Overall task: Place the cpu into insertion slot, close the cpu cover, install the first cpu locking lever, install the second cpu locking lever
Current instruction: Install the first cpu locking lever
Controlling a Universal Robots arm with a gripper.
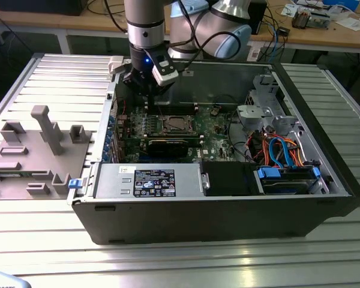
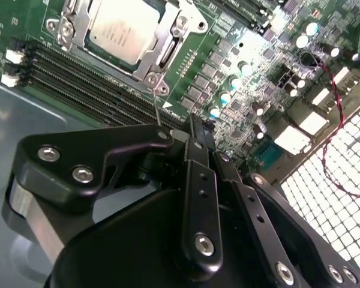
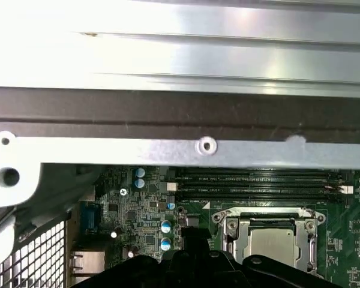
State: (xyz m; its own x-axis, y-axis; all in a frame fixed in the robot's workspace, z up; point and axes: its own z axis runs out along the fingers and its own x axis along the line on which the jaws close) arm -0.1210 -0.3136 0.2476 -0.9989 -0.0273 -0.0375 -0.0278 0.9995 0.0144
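Silver-grey square cpu (image 2: pixel 127 29) is seen seated in the dark square insertion slot (image 1: pixel 175 125) on the green circuit board (image 2: pixel 240 72), inside an open black metal computer case (image 1: pixel 228 222) that rests on a ribbed aluminium desk (image 1: pixel 48 240). In the second wrist view the thin metal cpu cover (image 2: pixel 179 37) is laid flat around the chip as a frame, the metal top showing through its cut-out centre. The same chip and frame are seen in the first wrist view, just beside the long parallel black memory slots (image 3: pixel 258 183).

In the exterior view the black pincer (image 1: pixel 145 90) is held above the board at about 11 o'clock from the socket, near the case's far wall, and apart from the chip. In the second wrist view its black fingers (image 2: pixel 198 180) are brought together with no gap seen between the tips, and nothing is held between them; a thin metal wire lever (image 2: pixel 156 108) is seen running from the socket's corner towards the fingertips, though whether it is touched cannot be told.

A grey plastic fixture tray (image 1: pixel 36 150) with upright blocks is set on the desk at 9 o'clock from the case. A silver power supply box (image 1: pixel 147 180) with a label is mounted at 6 o'clock from the socket, and a bundle of blue and orange cables (image 1: pixel 282 150) is lodged at 3 o'clock.
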